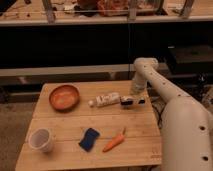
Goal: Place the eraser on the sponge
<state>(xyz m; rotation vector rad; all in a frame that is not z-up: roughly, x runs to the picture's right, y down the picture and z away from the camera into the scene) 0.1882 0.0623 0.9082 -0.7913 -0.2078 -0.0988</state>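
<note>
The end effector (131, 102) hangs low over the surface (142, 131); I cannot tell if it is open or closed. The eraser (107, 100) lies just beside it, toward the bowl (64, 97). The sponge (89, 139) lies well apart from it, near a carrot (114, 142).

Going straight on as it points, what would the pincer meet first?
Probably the bare table top, lying below the pincer over the back of the table, though depth is unclear.

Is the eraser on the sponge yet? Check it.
No, the eraser lies by the tool at the table's far right, apart from the sponge.
</note>
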